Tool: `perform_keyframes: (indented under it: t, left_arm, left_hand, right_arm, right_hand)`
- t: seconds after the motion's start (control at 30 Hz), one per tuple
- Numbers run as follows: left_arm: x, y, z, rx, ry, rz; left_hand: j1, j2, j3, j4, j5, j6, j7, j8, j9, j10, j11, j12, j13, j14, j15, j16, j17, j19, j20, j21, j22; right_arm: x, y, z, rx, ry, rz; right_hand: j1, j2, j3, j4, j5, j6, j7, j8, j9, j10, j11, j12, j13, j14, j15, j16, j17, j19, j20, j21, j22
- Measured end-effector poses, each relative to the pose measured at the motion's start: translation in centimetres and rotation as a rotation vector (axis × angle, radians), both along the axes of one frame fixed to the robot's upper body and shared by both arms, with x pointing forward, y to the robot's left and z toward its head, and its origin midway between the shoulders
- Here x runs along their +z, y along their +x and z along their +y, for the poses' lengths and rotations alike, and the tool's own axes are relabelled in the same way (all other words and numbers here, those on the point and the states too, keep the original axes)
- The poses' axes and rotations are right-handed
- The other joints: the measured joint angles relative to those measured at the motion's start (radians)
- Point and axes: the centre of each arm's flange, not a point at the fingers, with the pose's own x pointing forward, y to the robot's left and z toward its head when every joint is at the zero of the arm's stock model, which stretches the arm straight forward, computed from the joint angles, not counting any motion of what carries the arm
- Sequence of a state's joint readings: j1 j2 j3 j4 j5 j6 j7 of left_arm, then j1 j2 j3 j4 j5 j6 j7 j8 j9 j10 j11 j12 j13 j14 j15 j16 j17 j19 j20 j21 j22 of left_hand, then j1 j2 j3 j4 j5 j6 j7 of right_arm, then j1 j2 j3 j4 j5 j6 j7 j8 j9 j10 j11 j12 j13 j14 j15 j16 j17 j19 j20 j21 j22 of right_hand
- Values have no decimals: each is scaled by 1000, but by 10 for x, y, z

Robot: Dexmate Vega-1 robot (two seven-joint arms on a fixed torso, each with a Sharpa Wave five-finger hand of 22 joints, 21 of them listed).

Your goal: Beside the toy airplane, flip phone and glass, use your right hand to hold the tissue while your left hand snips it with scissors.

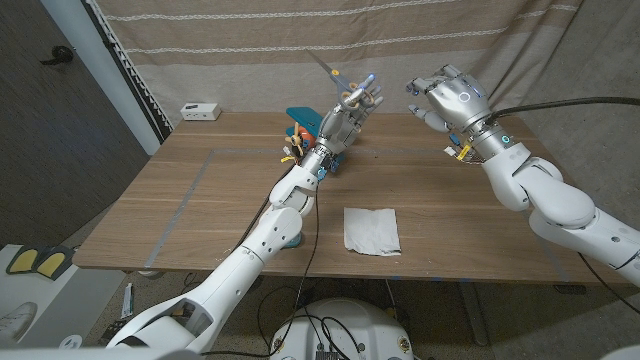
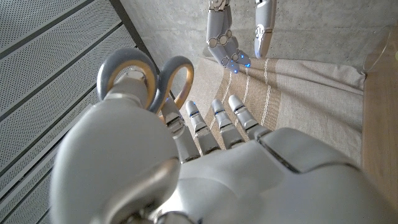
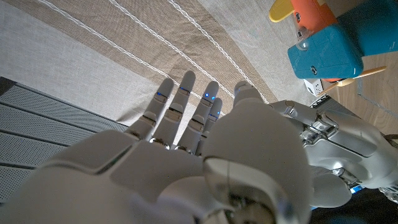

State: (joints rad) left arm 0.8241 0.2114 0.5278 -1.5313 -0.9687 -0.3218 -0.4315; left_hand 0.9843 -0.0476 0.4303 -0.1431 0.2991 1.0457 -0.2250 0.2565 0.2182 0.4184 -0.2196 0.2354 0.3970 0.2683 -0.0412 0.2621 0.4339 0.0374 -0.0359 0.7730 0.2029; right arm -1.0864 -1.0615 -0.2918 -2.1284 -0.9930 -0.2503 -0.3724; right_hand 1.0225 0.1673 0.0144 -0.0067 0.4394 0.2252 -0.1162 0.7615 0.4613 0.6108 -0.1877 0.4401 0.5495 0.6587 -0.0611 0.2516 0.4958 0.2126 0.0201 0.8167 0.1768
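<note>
The left robot hand (image 1: 350, 110) is hovering above the far middle of the table (image 1: 180, 200), gripping the scissors (image 1: 330, 70), whose blades are pointing up and away toward the curtain (image 1: 300, 40). In the left wrist view the scissors' gray and tan loops (image 2: 149, 81) are sitting against the thumb side of that robot hand (image 2: 205, 162), with the fingers (image 2: 217, 121) stretching past them. The right robot hand (image 1: 440, 95) is hanging in the air beside it, near but apart, with fingers spread and holding nothing; its wrist view is showing the same spread fingers (image 3: 186, 109) against the curtain. The tissue (image 1: 371, 230) is lying flat on the near part of the table, well apart from both robot hands. A teal and orange toy (image 1: 300, 125) is standing just behind the left robot hand. A small white box (image 1: 199, 110) is sitting at the far left corner.
</note>
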Motion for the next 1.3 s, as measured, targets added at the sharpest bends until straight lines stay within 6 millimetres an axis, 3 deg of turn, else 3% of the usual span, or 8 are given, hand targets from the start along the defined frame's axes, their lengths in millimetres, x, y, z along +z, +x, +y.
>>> perform_keyframes:
  t: [0.27, 0.4, 0.5, 0.6, 0.7, 0.87, 1.3]
  left_arm:
    - [-1, 1, 0, -31, 9, -1]
    - [-2, 1, -1, -59, 21, -10]
    - [-2, 2, -1, -61, 28, -15]
    - [-2, 2, -2, -56, 34, -19]
    - [-3, 2, -2, -51, 38, -24]
    - [-3, 2, -2, -25, 47, -35]
    - [-3, 1, -1, 14, 52, -49]
  left_hand:
    - [76, 77, 61, -2, -53, 14, 2, 21, 12, 0, 0, 0, 0, 0, 0, -4, 5, 0, 0, 4, 0]
    - [75, 90, 73, 3, -85, 12, 2, 11, 2, 1, 0, 0, 4, 5, 0, -4, 9, 0, 0, 4, -1]
    - [39, 119, 74, 3, -102, -24, 1, -2, -9, 51, 0, 9, 9, 34, 0, -4, 9, 0, 0, 4, -3]
    - [-8, 101, 84, 11, -103, -36, 3, -3, -9, 116, 0, 29, 17, 58, 0, -4, 7, 0, 0, 4, -7]
    - [-62, 57, 72, 21, -103, -35, 3, -3, -14, 164, 1, 35, 22, 73, -2, -4, 2, 11, 0, 4, -8]
    - [-138, 4, 42, 39, -91, -46, 3, -13, -18, 165, 1, 20, 21, 73, -2, -9, 2, 11, 0, -3, -8]
    - [-150, 1, 42, 49, -76, -46, 4, -18, -19, 143, 0, 8, 21, 73, -2, -11, 0, 11, 0, -8, -5]
  right_arm:
    - [-1, 0, 2, 2, 1, -1]
    - [0, -1, 3, 3, 5, -4]
    - [-1, -1, 3, 1, 6, -4]
    - [-2, -2, 3, -2, 7, -4]
    - [-3, -2, 3, -7, 9, -5]
    - [-3, -3, 2, -13, 12, -10]
    - [-2, -5, 1, -23, 15, -20]
  right_hand:
    - [0, 0, 1, -1, 0, 0, 0, 0, 0, 5, -5, 0, -1, 0, 0, 0, 0, 0, 0, -6, 0]
    - [0, 0, 3, -3, 0, 4, -4, 0, 0, 5, -5, 0, 0, 0, 0, 0, 0, 0, 0, -8, 0]
    - [0, 0, 3, -3, 0, 4, -4, 0, 0, 5, -5, 0, 0, 0, 0, 4, 0, 0, 0, -8, 0]
    - [0, 0, 3, -3, 0, 4, -4, 0, 0, 5, -5, 0, -2, 0, 0, 4, 0, 0, 0, -8, 0]
    - [0, 0, 3, -3, 0, 4, -4, 0, 0, 5, -5, 0, -1, 0, 0, 4, 0, 0, 0, -8, 0]
    - [-8, 0, 3, -3, 0, 4, -4, 0, 0, 5, -5, 0, -2, 0, 0, 4, 0, 0, 0, -15, 0]
    - [-8, 0, 6, -6, 0, 4, -4, 0, 5, 5, -5, -4, 0, -6, -5, 4, 0, -4, 4, -23, 0]
